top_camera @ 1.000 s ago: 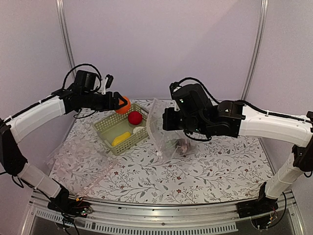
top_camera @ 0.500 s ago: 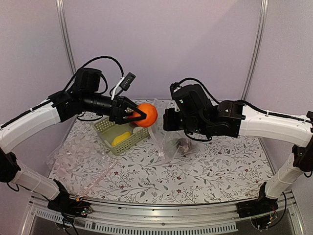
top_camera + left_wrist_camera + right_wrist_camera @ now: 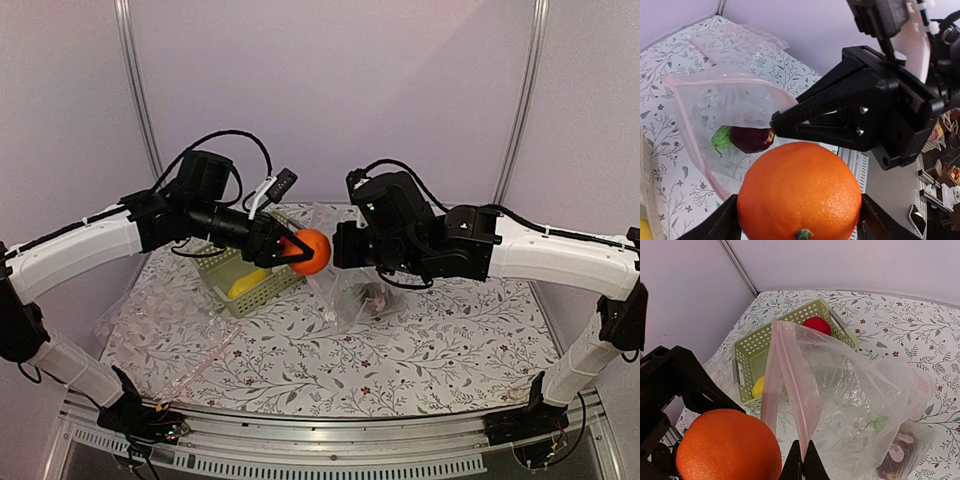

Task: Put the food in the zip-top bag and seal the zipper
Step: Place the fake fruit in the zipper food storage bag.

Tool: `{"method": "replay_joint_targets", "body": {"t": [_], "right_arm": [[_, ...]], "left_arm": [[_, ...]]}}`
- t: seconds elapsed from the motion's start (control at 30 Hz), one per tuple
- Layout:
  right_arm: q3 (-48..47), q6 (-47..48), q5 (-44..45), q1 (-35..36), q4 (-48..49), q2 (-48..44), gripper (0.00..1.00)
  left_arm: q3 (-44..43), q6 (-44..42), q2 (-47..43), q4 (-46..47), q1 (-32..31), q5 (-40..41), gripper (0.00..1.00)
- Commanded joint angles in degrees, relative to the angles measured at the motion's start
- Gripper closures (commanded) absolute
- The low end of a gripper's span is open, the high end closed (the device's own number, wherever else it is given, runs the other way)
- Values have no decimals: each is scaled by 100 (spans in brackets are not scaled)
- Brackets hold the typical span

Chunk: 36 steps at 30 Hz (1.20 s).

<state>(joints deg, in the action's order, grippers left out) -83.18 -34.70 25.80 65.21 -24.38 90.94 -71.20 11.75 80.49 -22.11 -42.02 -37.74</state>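
The zip-top bag [image 3: 855, 400] is held up by the right gripper [image 3: 802, 460], whose fingers are pressed together on the pale pink zipper [image 3: 790, 390]. The bag hangs below and ahead of that pinch. Its mouth is only partly spread. The orange [image 3: 800, 192], clamped in the left gripper [image 3: 292, 250] just beside the right gripper, is therefore best carried over the rim and lowered well inside before release. Otherwise it may be knocked off the lip, or the film dragged from the pinch. The bag is clear, thin and crumpled. The orange is round and dimpled, with a green stem nub. A dark maroon piece [image 3: 751, 139] and a green piece [image 3: 720, 141] are seen at the bag's bottom, beyond the left fingertips.
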Motion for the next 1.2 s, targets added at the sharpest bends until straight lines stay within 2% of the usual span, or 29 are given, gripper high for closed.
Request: {"method": "replay_joint_targets", "body": {"t": [0.0, 0.23, 0.93, 1.17], "right_arm": [[12, 48, -42, 7, 93, -85, 100], [5, 110, -93, 6, 144, -81, 100], [-385, 117, -450, 87, 232, 448, 100], [-410, 79, -546, 88, 305, 476, 100]], "left_arm": [[-140, -111, 272, -419, -69, 965, 26], [-170, -66, 390, -520, -69, 1354, 26], [4, 246, 512, -80, -111, 1056, 21], [-31, 168, 602, -222, -228, 1525, 19]]}}
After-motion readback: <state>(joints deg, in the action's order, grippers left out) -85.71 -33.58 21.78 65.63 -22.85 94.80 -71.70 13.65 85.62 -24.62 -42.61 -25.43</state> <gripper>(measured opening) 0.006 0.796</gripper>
